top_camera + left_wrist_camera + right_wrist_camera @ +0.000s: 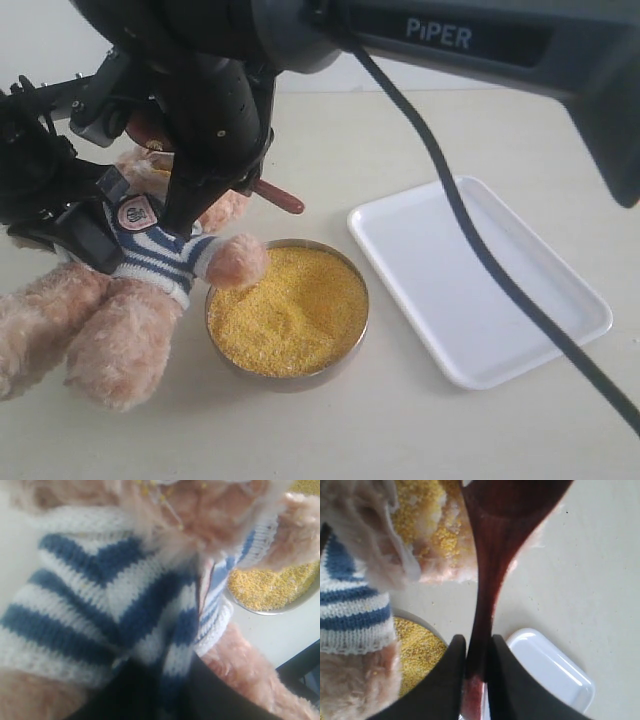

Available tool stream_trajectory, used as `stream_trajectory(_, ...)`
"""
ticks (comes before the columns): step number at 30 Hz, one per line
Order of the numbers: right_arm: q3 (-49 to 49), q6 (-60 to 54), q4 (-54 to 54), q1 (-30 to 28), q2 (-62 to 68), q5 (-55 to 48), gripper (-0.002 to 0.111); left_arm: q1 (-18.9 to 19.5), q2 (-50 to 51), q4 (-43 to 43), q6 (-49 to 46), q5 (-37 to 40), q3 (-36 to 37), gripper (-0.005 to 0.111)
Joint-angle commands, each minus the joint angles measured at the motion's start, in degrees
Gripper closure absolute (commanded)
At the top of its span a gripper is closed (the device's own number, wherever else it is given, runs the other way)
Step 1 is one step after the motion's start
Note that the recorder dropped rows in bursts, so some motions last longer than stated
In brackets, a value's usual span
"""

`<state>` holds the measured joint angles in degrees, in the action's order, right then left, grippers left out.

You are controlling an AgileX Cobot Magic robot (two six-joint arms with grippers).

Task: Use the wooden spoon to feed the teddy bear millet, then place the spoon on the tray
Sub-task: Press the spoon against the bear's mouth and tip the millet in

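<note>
Yellow millet (pixel 290 310) fills the metal bowl (pixel 364 318) at mid-table in the exterior view. The teddy bear (pixel 150 255) lies at its left with one paw over the rim, and the tray (pixel 420 250) sits to the right. The wooden spoon (pixel 283 198) shows its handle end past my right arm (pixel 220 110), near the bowl's far rim.

Left wrist view: my left gripper (pixel 167 685) is pinched tight on the bear's striped shirt.

Right wrist view: my right gripper (pixel 477 647) clamps the spoon's handle, and the spoon's bowl is up against grain-speckled fur.
</note>
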<state>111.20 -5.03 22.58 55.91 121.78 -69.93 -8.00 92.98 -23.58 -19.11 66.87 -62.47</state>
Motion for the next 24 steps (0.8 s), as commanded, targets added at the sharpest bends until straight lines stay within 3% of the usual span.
stream_trajectory(1, 0.33, 0.19, 1.09, 0.03, -0.01, -0.04, 0.109, 0.14, -0.61, -1.05, -0.45, 0.4, 0.09, 0.103)
stream_trajectory(24, 0.33, -0.53, -2.37, -0.1, -0.12, -0.04, 0.109, 0.14, -0.61, -1.05, -0.65, 0.4, 0.09, 0.103)
